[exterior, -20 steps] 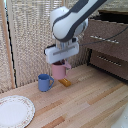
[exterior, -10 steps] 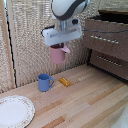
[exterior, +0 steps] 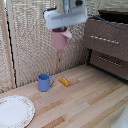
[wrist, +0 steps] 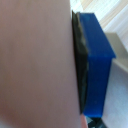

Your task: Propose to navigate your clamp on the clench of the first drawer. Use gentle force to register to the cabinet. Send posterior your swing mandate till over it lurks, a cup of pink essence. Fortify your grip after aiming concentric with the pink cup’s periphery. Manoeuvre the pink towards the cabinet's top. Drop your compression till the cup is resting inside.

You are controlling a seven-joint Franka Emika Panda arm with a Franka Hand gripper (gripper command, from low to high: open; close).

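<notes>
Pink cup: you are looking at the pink cup (exterior: 62, 39) hanging in mid-air under the clamp (exterior: 63, 30), well above the wooden table (exterior: 85, 100) and in front of a woven screen.
Clamp state: you are seeing the white clamp closed on the cup's upper part; in the wrist view a dark-blue finger (wrist: 95, 65) is pressing flat against the pink wall (wrist: 35, 60), so the hold is looking firm.
Cup relative to clamp: the cup is sitting directly beneath the clamp, touching its fingers, body hanging down and a little tilted.
Cabinet: the cabinet (exterior: 107, 45) is standing at the exterior view's right, apart from the cup; the first drawer (exterior: 106, 37) and its clench (exterior: 105, 39) are showing at about the cup's height. Whether that drawer is pulled out is hard to tell here.
Step in hand: you are, by my judgement, lifting the cup almost straight up.
Next move: you are needing to travel toward the exterior view's right, keeping the cup clear of the cabinet's edge, then lower and ease the grip.
Other things: a blue mug (exterior: 44, 82), a small orange block (exterior: 64, 81) and a patterned plate (exterior: 15, 111) are resting on the table below.
</notes>
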